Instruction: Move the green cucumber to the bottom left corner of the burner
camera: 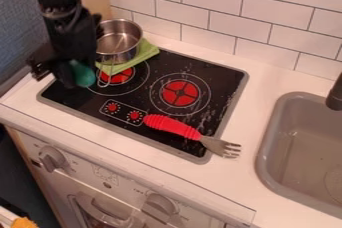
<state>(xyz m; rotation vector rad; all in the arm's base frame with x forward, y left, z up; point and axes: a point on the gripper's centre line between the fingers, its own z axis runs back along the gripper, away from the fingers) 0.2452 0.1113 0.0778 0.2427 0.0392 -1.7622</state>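
Camera view is showing the black two-finger gripper hanging in the upper left of the frame above the black stove top, and the green rounded cucumber is appearing beside it, partly hidden, so I cannot tell whether the gripper is grasping it.

One cucumber, one pot, one cloth, one fork, one sink, two burners.

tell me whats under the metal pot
A green cloth pokes out from under the metal pot, partly over the red left burner of the stove. The pot hides the cloth's middle, so anything directly beneath its base can't be seen.
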